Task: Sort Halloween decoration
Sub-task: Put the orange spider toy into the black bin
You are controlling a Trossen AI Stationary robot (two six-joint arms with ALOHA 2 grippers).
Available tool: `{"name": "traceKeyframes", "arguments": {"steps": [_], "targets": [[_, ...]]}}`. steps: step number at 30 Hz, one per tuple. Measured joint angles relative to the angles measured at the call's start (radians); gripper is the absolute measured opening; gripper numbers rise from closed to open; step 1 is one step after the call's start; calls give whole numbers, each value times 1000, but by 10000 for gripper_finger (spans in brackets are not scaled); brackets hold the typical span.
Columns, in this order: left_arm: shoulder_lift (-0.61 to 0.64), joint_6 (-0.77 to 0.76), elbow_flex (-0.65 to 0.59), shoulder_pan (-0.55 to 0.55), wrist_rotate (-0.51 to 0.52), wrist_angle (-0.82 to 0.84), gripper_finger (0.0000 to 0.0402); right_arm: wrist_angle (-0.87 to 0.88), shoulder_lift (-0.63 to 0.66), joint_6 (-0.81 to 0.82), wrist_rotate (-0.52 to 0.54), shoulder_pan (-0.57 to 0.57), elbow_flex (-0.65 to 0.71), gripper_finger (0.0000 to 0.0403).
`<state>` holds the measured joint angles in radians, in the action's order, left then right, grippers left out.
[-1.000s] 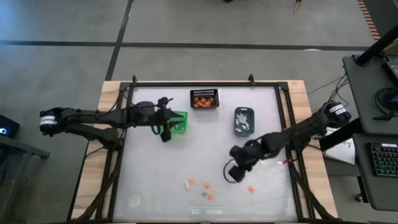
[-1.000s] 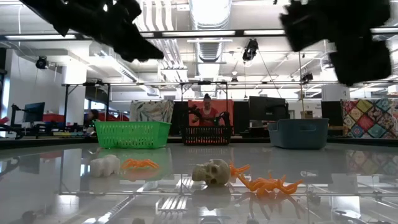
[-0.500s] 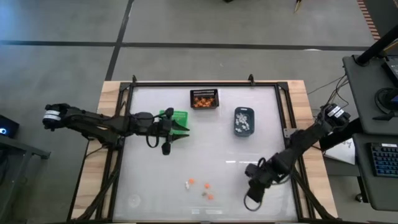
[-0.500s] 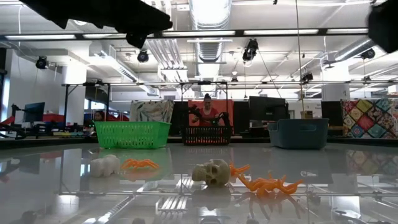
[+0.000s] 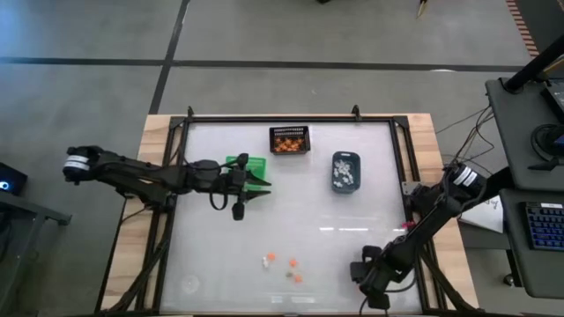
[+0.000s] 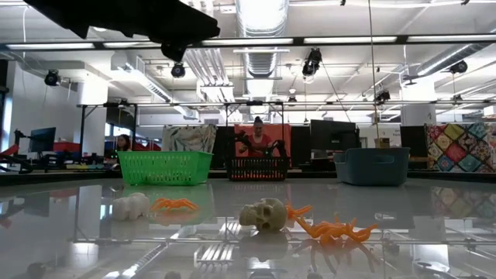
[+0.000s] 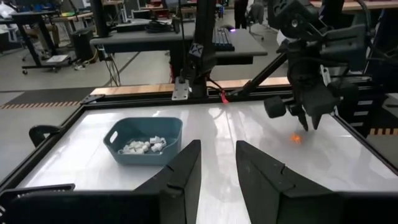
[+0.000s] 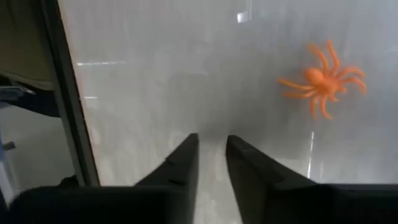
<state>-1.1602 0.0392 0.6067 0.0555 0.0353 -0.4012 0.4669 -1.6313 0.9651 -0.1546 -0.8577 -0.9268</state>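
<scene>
Orange spider (image 8: 320, 79): on desk (image 8: 186, 68), ahead and aside of right gripper (image 8: 211, 146) fingers, apart; fingers narrowly parted, grasping nothing.

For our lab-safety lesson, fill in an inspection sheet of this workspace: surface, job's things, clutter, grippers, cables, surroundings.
Surface: pale glossy table in a dark frame, on a wooden base.
Job's things: loose trinkets near the front edge, including a skull and an orange spider; more lie in the black mesh bin and the blue-grey bin; green bin by the left arm.
Clutter: nothing seen.
Grippers: left gripper beside the green bin, fingers slightly apart, empty; right gripper at the front right edge, fingers slightly apart, empty, spider lying apart from it.
Cables: along both arms and off the table's right side.
Surroundings: desk with keyboard at right; a person beyond the table.
</scene>
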Motion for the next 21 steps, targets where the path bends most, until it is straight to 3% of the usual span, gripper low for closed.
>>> {"name": "traceKeyframes", "arguments": {"steps": [6, 13, 21], "targets": [[-31, 4, 0, 0, 1, -20, 84, 0, 0, -46, 13, 1, 0, 14], [-63, 28, 0, 0, 1, -30, 84, -6, 43, -84, 131, 8, -2, 9], [-69, 43, 0, 0, 3, -35, 84, 4, 13, -127, 133, 48, -1, 9]]}}
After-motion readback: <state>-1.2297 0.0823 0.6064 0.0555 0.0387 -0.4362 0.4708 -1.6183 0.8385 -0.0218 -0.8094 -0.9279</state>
